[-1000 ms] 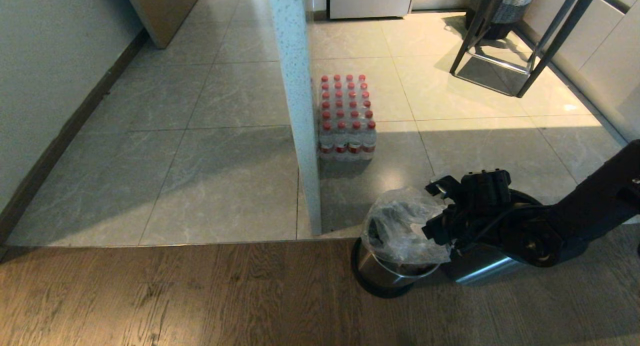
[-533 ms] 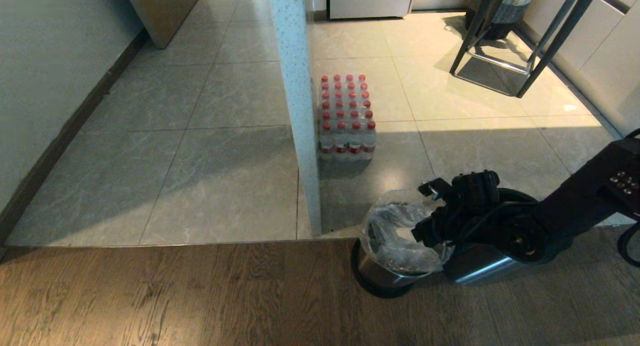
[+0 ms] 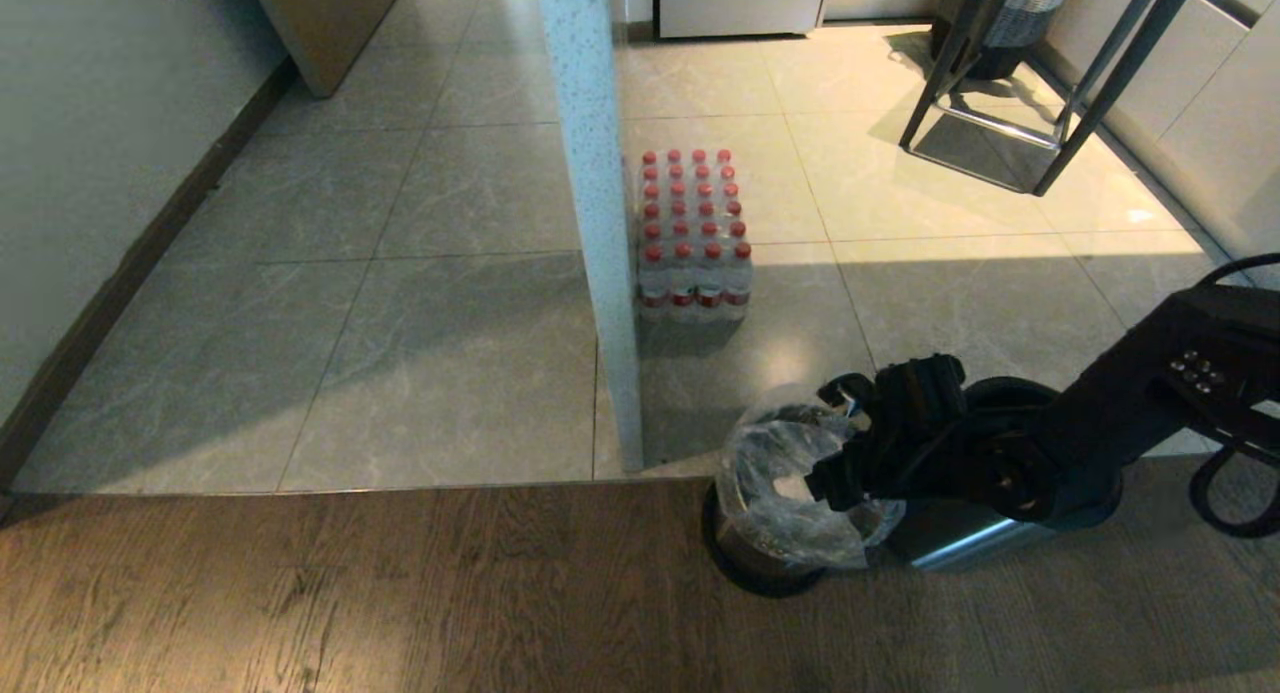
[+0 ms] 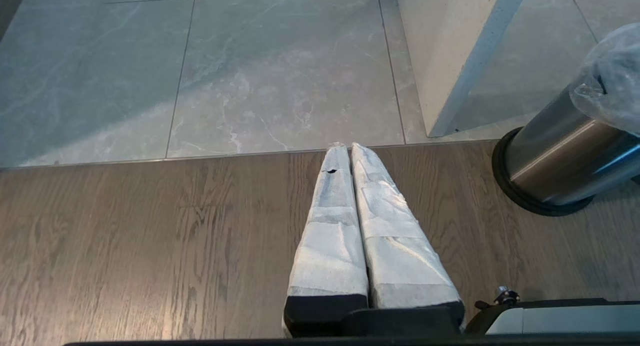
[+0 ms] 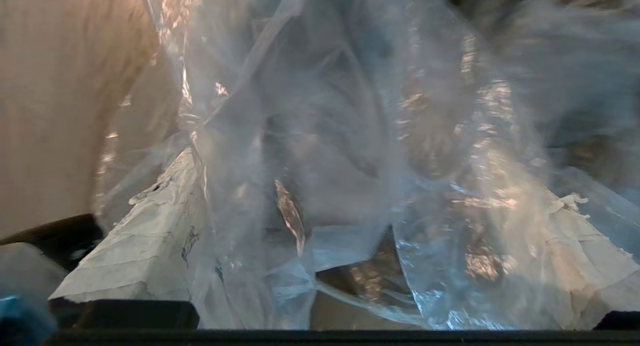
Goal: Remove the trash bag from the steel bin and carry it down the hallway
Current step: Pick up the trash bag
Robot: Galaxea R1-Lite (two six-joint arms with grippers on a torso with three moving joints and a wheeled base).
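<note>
Inside the steel bin (image 3: 745, 553), the trash bag (image 3: 785, 478) surrounds the wide-open right hand (image 3: 835, 438).

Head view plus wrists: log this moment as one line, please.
right gripper: open, in trash bag mouth, plastic between fingers | bag: in steel bin | left gripper: shut, parked over wood floor

Left tool (image 4: 351, 154) at lower centre, its two white-wrapped fingers (image 4: 330, 236) pressed together, tips at the seam betw. wood floor (image 4: 125, 246) and grey tiles (image 4: 250, 71); steel bin (image 4: 555, 161) at right edge on the wood, trash bag (image 4: 612, 81) draped over its top; white pillar (image 4: 450, 51) upper right.
</note>
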